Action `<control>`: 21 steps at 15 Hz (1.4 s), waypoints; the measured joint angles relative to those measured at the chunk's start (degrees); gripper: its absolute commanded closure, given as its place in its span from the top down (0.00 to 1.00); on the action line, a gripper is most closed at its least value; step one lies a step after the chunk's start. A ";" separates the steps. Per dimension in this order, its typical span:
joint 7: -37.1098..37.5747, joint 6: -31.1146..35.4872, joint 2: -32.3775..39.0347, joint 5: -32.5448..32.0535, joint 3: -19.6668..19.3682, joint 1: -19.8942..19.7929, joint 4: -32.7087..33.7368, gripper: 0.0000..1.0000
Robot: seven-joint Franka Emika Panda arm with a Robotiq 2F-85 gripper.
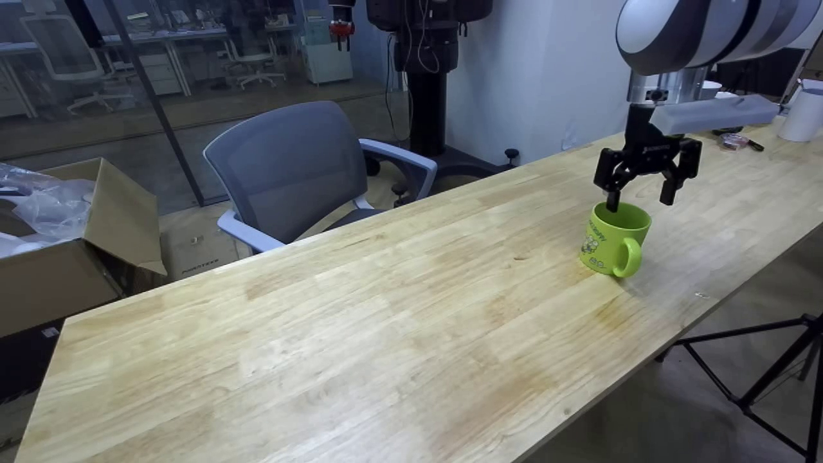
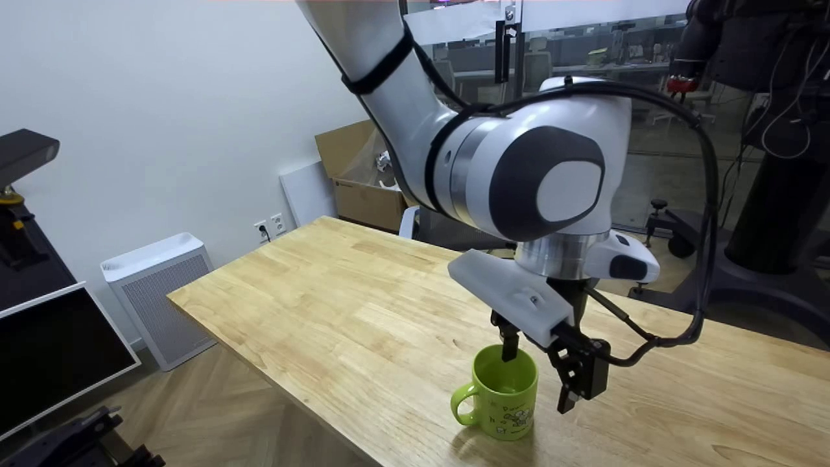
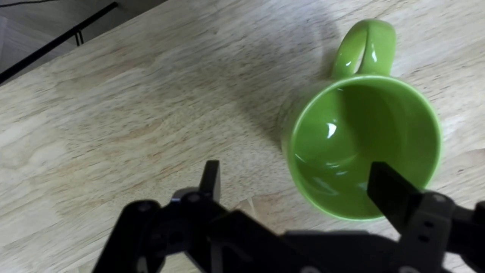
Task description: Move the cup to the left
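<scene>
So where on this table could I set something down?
There's bare tabletop between the green mug and the end nearest the cardboard box. It's crowded at the mug, where the open end effector hangs, and toward the white container, where small items lie.

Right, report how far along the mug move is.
Done: open jaws are at the lime-green mug, one over or inside it, one outside. In hand: apparently a grasp, nothing clamped yet. Remaining: presumably closing, leftward move, release; the mug stands upright on the wooden tabletop.
</scene>
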 measured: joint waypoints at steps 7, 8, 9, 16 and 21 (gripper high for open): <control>-0.11 1.36 1.66 0.07 0.00 -0.59 0.04 0.75; -0.11 1.36 1.88 0.07 0.00 -0.65 0.05 0.74; -0.11 1.37 2.13 0.07 0.01 -0.69 0.08 0.68; -0.11 1.40 3.92 0.04 0.01 -0.69 0.18 0.19; -0.05 1.38 4.71 -0.06 0.00 -0.40 0.23 0.00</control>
